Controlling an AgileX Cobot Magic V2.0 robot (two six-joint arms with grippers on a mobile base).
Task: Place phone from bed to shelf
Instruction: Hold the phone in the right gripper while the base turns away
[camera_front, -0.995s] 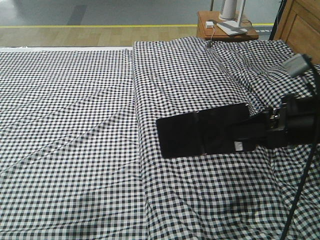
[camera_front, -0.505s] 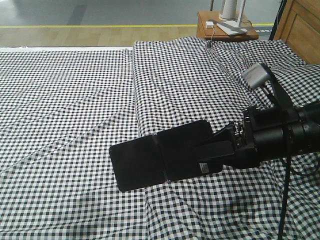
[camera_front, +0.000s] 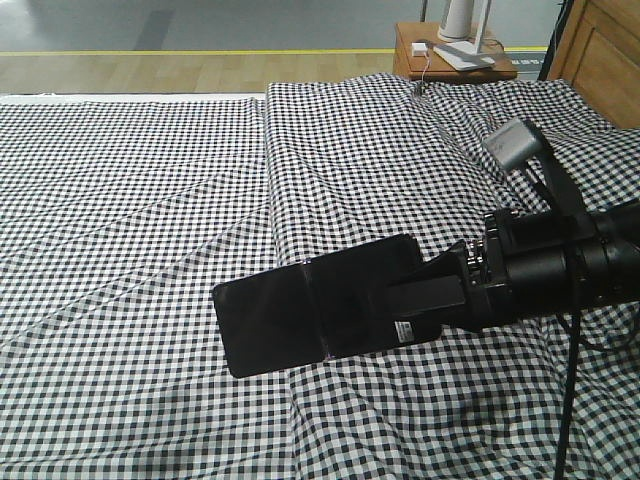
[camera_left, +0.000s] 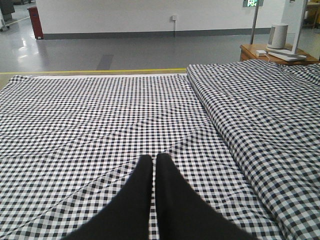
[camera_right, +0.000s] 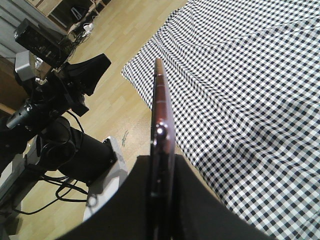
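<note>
Gripping the phone (camera_front: 290, 320) by one end, the right claw (camera_front: 425, 305) reaches in from the right of the front view and holds the glossy black slab in the air over the bed (camera_front: 150, 200), its broad face turned up toward the camera. A seam crosses the phone's middle, and a small white sticker (camera_front: 404, 331) shows near the clamped end. The bed's black-and-white gingham cover lies in long folds beneath, with a brown headboard (camera_front: 600, 50) at upper right and a small bedside table (camera_front: 455, 60) beyond.

From the right wrist, the phone (camera_right: 161, 105) appears edge-on, its pinkish metal rim standing between the two black fingers (camera_right: 195, 200) closed against its faces; gingham and wooden floor (camera_right: 115, 100) lie below.

The left claw (camera_left: 151, 161) hangs over the gingham with its fingers drawn almost together, only a sliver of fabric visible between them and nothing held.
</note>
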